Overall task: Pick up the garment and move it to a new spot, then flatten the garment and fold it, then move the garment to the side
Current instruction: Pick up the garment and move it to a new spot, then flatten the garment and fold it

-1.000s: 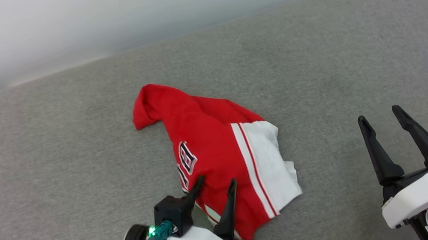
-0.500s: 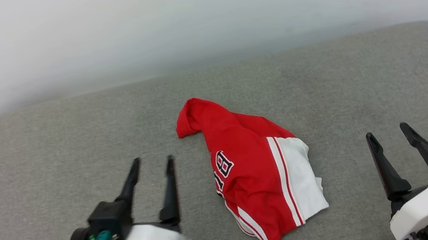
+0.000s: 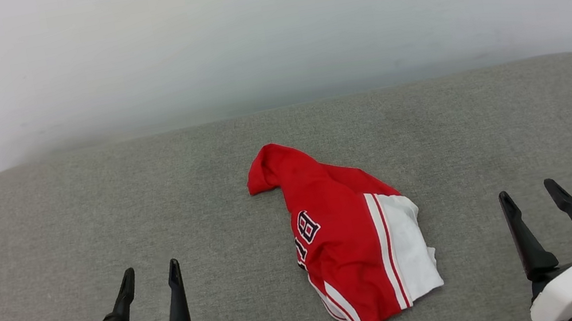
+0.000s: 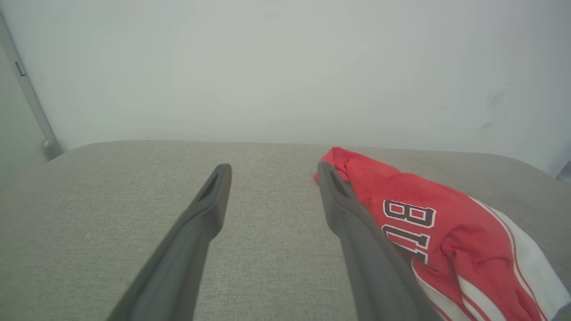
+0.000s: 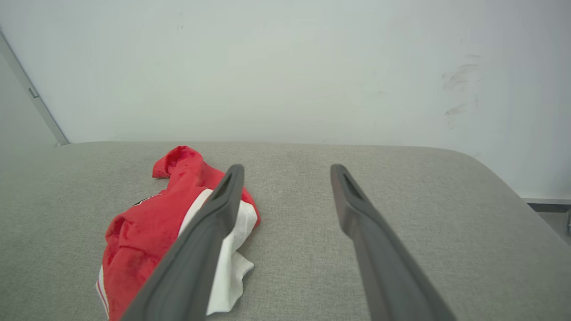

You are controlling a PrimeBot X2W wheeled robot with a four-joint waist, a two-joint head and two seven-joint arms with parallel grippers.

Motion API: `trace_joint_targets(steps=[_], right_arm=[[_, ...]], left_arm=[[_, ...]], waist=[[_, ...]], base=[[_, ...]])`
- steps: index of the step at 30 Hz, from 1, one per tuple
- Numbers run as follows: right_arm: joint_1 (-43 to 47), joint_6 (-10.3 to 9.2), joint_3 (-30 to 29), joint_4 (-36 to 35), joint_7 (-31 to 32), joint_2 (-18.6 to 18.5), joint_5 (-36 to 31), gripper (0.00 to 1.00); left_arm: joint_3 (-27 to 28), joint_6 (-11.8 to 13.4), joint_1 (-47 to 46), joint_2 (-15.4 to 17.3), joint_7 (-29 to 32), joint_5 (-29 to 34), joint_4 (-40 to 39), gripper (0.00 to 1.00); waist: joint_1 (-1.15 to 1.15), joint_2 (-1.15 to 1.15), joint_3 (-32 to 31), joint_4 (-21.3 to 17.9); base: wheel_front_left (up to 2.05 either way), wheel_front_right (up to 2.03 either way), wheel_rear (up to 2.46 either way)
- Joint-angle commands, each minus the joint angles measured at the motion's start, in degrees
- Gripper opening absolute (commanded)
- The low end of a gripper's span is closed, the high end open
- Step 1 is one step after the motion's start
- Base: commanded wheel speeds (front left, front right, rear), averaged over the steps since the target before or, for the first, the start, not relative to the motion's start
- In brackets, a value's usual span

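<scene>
Between the two dark fingers of the left claw (image 3: pixel 151 266) there is only grey tabletop (image 3: pixel 69 220): its jaws are spread wide and hold nothing. Off to that claw's right, near but not touching it, lies the garment (image 3: pixel 352 242). It is a red jersey bunched into one heap, with black lettering facing the left claw. Its white sleeve and striped trim are turned toward the right claw (image 3: pixel 525 189), and a red peak points away toward the pale wall (image 3: pixel 263 25). The right claw sits beyond the heap, well apart from it, equally wide and empty.

The likely trouble from here is the bunching. A pinch into that heap could catch several layers at once, or only the loose sleeve. The jersey would then lift twisted and land no flatter than it is now. Fingers driven too low might also snag the table's cloth cover.

Count: two claws, four fingers, one garment, one table.
</scene>
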Motion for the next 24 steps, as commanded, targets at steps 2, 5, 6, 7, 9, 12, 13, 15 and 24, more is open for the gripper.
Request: trace_joint_targets(steps=[2, 5, 6, 7, 9, 12, 13, 15, 24], right_arm=[[0.79, -0.02, -0.12, -0.34, -0.02, 0.10, 0.25, 1.00], [0.98, -0.02, -0.25, -0.42, -0.07, 0.10, 0.50, 1.00], [0.99, -0.02, -0.28, -0.43, -0.10, 0.10, 0.63, 1.00], [0.99, -0.02, -0.29, -0.42, -0.14, 0.10, 0.71, 1.00], [0.96, -0.02, -0.28, -0.38, -0.18, 0.10, 0.67, 1.00], [0.92, -0.02, -0.53, -0.06, 0.23, 0.10, 0.29, 1.00], [0.91, -0.02, -0.98, 0.32, 0.46, 0.10, 0.56, 1.00], [0.88, -0.02, -2.29, 1.69, 1.84, 0.10, 3.14, 1.00], [-5.31, -0.02, -4.45, 10.97, 25.94, -0.80, 10.23, 1.00]], left_arm=[[-0.17, 0.06, 0.48, 0.34, 0.27, 0.08, -0.39, 1.00], [-0.40, 0.31, 0.62, 0.43, 0.55, 0.10, -0.59, 1.00], [-0.44, 0.34, 0.63, 0.44, 0.64, 0.05, -0.67, 1.00], [-0.49, 0.44, 0.66, 0.45, 0.71, 0.02, -0.72, 1.00], [-0.57, 0.53, 0.73, 0.44, 0.77, -0.03, -0.84, 1.00], [-0.67, 0.79, 0.80, 0.46, 0.86, -0.10, -0.99, 1.00], [-0.71, 0.88, 0.77, 0.45, 0.91, -0.11, -1.07, 1.00], [-0.83, 0.80, 0.46, 0.26, 0.92, -0.29, -1.23, 1.00], [-2.06, 0.25, -2.73, -0.31, 0.57, 0.05, -2.05, 1.00]], waist=[[0.00, 0.00, -0.03, -0.22], [0.00, 0.00, -0.01, -0.44], [0.00, 0.00, 0.00, -0.50], [0.00, 0.00, 0.00, -0.55], [0.00, 0.00, -0.02, -0.63], [0.00, 0.00, -0.01, -0.70], [0.00, 0.00, 0.03, -0.70], [0.00, 0.00, 0.16, -0.59], [0.00, 0.00, 3.89, 2.08]], base=[[0.00, 0.00, 0.00], [0.00, 0.00, 0.00], [0.00, 0.00, 0.00], [0.00, 0.00, 0.00], [0.00, 0.00, 0.00], [0.00, 0.00, 0.00], [0.00, 0.00, 0.00], [0.00, 0.00, 0.00], [0.00, 0.00, 0.00]])
